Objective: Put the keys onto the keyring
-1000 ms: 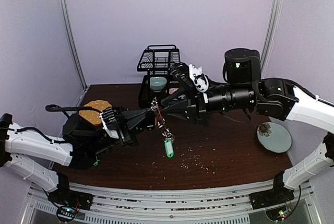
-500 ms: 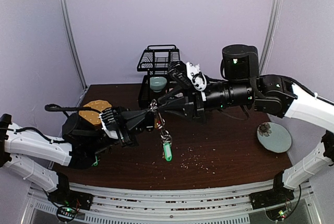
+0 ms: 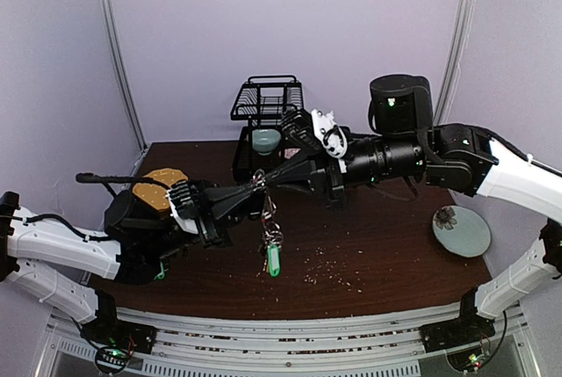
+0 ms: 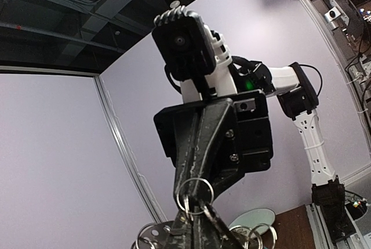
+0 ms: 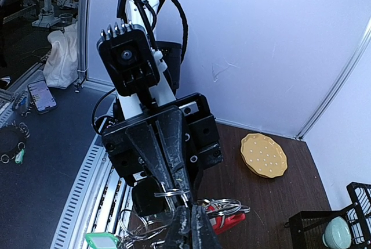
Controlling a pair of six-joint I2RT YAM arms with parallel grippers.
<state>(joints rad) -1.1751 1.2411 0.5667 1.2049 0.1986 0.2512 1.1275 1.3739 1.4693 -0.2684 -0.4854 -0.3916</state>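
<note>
Both grippers meet tip to tip above the middle of the table. My left gripper (image 3: 254, 187) is shut on the keyring (image 3: 266, 205). A red key tag (image 5: 229, 221) and several silver rings show in the right wrist view. My right gripper (image 3: 264, 181) is shut on a small split ring (image 4: 195, 194) of a key, right at the left fingertips (image 5: 181, 174). A bunch of keys (image 3: 270, 237) with a green tag (image 3: 273, 261) hangs below the grippers, above the table. The green tag also shows in the right wrist view (image 5: 101, 241).
A yellow plate (image 3: 162, 182) lies at the back left behind the left arm. A black wire rack (image 3: 266, 100) with a teal bowl (image 3: 265, 140) stands at the back centre. A grey-green plate (image 3: 461, 230) lies at the right. Crumbs are scattered on the brown table (image 3: 369, 263).
The right arm has shifted slightly left and up, with the tips still together. The hanging keys and green tag have swung down and to the left.
</note>
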